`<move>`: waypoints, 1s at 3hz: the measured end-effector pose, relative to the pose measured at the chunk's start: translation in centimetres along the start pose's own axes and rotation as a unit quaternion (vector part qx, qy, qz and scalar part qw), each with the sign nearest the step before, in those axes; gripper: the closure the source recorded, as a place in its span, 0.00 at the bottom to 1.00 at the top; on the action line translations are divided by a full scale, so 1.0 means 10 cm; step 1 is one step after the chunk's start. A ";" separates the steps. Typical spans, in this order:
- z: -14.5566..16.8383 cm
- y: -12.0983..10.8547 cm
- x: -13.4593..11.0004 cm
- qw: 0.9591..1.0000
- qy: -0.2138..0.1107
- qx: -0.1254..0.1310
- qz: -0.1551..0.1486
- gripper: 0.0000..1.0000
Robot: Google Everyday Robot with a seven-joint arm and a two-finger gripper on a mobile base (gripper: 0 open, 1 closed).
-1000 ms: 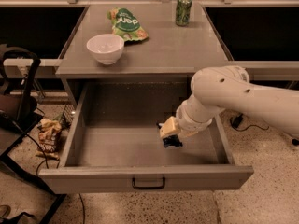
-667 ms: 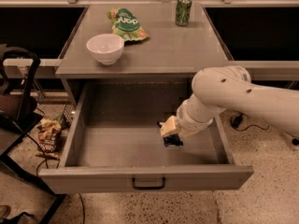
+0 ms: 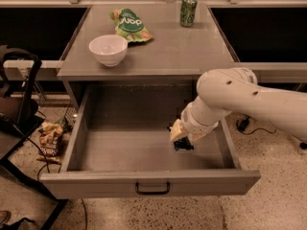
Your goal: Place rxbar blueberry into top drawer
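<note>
The top drawer [image 3: 120,150] is pulled wide open below the grey cabinet top, its front panel with a dark centred handle [image 3: 152,188] nearest the camera. My white arm reaches in from the right. My gripper [image 3: 182,140] is low inside the drawer at its right side, just above the floor. A small dark blue piece [image 3: 183,146] shows at the gripper's tip, probably the rxbar blueberry; most of it is hidden by the gripper.
On the cabinet top stand a white bowl [image 3: 108,49], a green chip bag [image 3: 130,26] and a green soda can [image 3: 188,9]. A dark cart [image 3: 19,104] and a snack bag on the floor [image 3: 49,139] lie left of the drawer.
</note>
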State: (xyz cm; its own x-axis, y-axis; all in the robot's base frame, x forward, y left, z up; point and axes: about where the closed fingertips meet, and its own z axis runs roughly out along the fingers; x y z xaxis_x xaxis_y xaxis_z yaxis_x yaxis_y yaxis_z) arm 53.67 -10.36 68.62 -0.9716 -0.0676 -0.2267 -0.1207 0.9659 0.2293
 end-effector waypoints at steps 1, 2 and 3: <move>0.00 0.00 0.00 1.000 0.000 0.000 0.000 0.11; 0.00 0.00 0.00 1.000 0.000 0.000 0.000 0.00; -0.28 0.04 0.01 1.000 -0.024 -0.003 -0.009 0.00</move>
State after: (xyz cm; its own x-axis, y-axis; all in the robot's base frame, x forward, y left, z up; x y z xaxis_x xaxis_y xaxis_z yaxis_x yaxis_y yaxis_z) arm 52.95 -10.65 71.39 -0.9586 -0.0732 -0.2753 -0.1397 0.9630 0.2303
